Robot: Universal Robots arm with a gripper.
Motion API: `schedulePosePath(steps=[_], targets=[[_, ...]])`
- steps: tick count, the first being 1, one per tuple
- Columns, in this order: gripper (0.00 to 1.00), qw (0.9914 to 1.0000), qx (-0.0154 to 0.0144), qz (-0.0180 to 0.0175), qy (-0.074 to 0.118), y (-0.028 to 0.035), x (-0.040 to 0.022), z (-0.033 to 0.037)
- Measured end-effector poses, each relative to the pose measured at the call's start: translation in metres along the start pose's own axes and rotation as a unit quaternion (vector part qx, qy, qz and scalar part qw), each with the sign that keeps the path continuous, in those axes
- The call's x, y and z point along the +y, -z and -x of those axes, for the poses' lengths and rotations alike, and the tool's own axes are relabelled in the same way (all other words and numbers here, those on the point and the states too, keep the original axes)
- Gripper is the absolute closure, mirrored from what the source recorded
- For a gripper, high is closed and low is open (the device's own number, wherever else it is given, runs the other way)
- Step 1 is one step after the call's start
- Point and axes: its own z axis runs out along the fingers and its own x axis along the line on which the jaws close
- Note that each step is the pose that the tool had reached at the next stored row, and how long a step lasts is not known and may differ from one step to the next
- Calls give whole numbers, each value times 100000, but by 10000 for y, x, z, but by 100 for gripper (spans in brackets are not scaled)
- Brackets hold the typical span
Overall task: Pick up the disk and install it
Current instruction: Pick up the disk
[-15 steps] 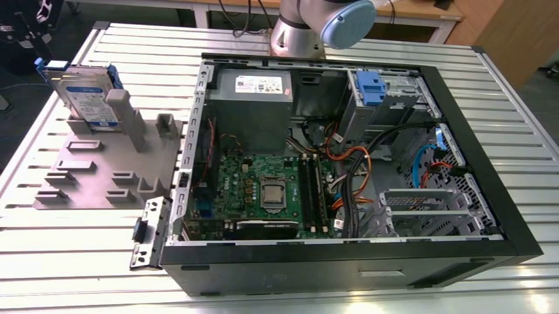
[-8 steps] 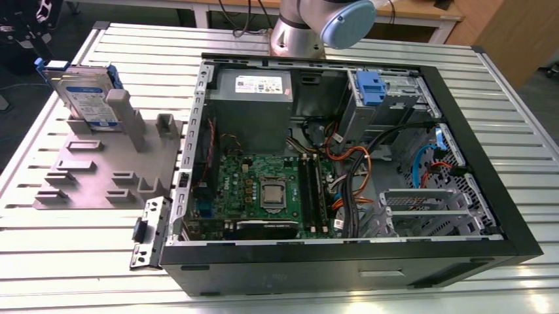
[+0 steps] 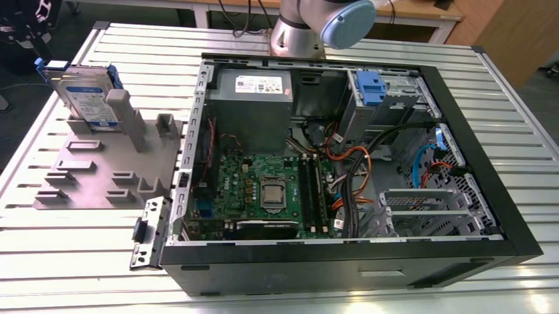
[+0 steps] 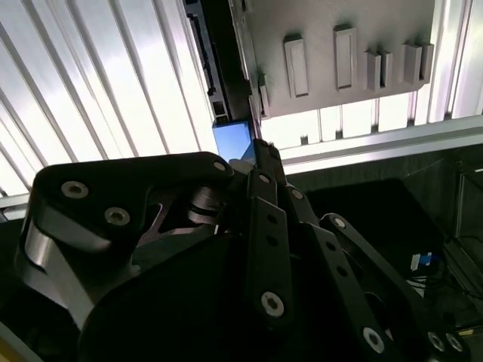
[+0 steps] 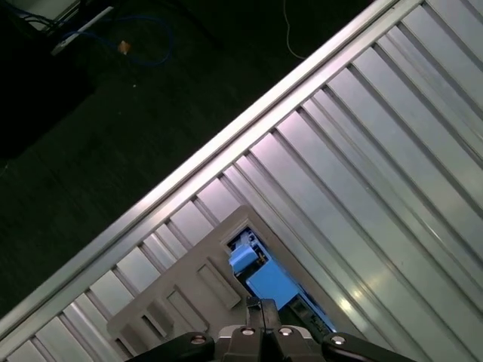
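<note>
**Q:** Nearest first: how is the hand noted?

**A:** In the first wrist view the gripper [image 5: 261, 315] is recorded with its fingertips pressed together. Nothing is pinched between them and nothing is carried. It is held above the disk, apart from it.

**Q:** Where is the disk, and how is it set?

**A:** The disk [image 3: 86, 98] is lodged on edge in a slot of the grey holder [image 3: 96, 173]. The holder is laid on the slatted table [image 3: 70, 261], at ten o'clock from the open computer case [image 3: 349, 265] in the exterior view. The labelled face is turned toward about six o'clock. A thin blue-framed edge is presented upward. The long axis is judged near upright, but this cannot be settled, since a lower corner is hidden by a post of the holder.

**Q:** How is it expected to handle?

**A:** It is judged stiff, dense for its bulk and easily hurt by shock, so it is not to be knocked or dropped. The bare metal faces are expected to be slick, and better purchase is likely offered by the blue plastic frame. Hold is best taken across the two broad faces, near the upper edge and mid-span, so that twist in the slot is avoided.

**Q:** And farther off?

**A:** The board and cables are exposed inside the case. A blue latch [image 3: 371, 88] is noted at one o'clock. The arm [image 3: 306, 29] is mounted at twelve o'clock, beyond the case.
</note>
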Motion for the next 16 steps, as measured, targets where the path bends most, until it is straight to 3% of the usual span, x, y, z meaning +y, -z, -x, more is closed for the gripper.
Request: schedulePosePath(steps=[6,16], targets=[[89,99958,125,28,2899,0,0,0],[89,99947,143,34,3257,0,0,0]])
